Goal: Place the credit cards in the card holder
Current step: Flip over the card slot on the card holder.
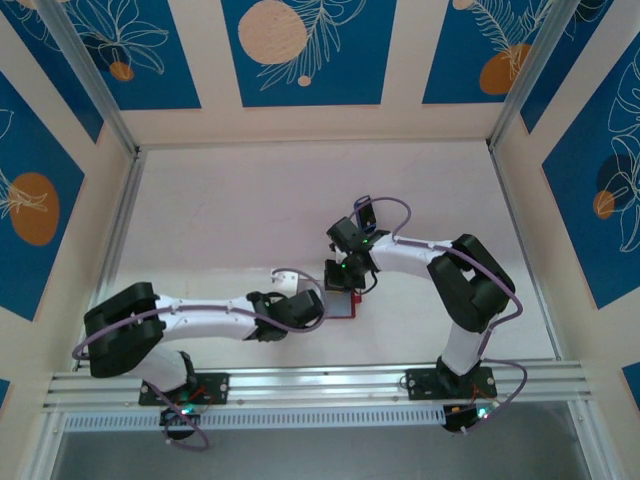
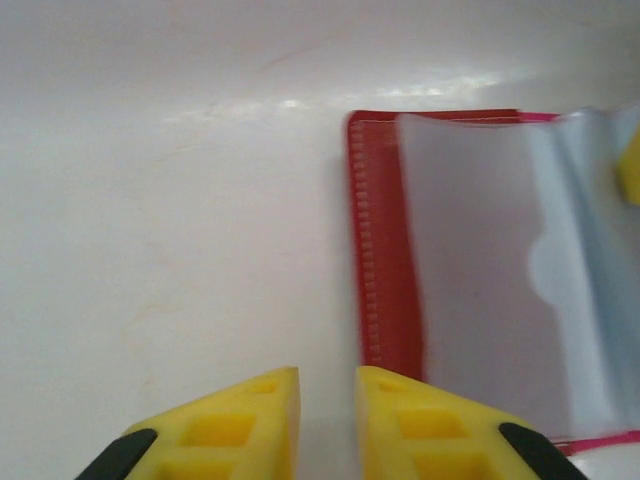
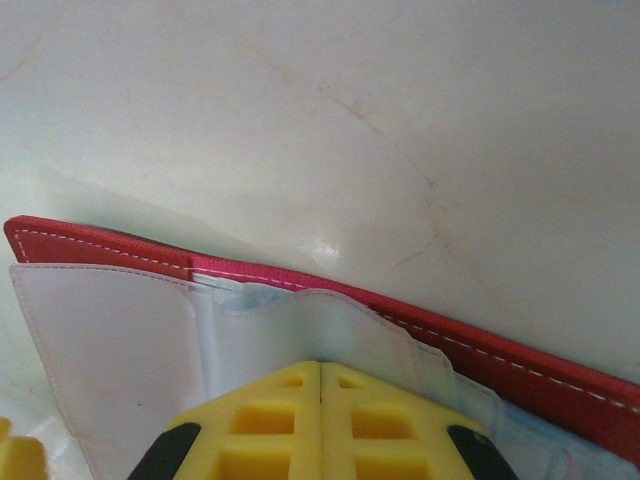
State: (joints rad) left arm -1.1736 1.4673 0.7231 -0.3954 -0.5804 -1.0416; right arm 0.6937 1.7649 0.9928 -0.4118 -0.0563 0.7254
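Note:
The red card holder lies open on the white table, its pale clear pockets facing up. My right gripper is shut at the holder's far end, and a clear pocket leaf bulges up around its tips, apparently pinched. My left gripper hovers just off the holder's red stitched edge. Its fingers stand a narrow gap apart with nothing between them. From above, the left gripper and right gripper meet at the holder. The blue credit cards lie on the table just beyond the right gripper.
The white tabletop is walled in by blue-and-cream patterned panels, with metal rails along the left, right and near edges. A tip of the other arm's yellow finger shows at the frame edge of the left wrist view.

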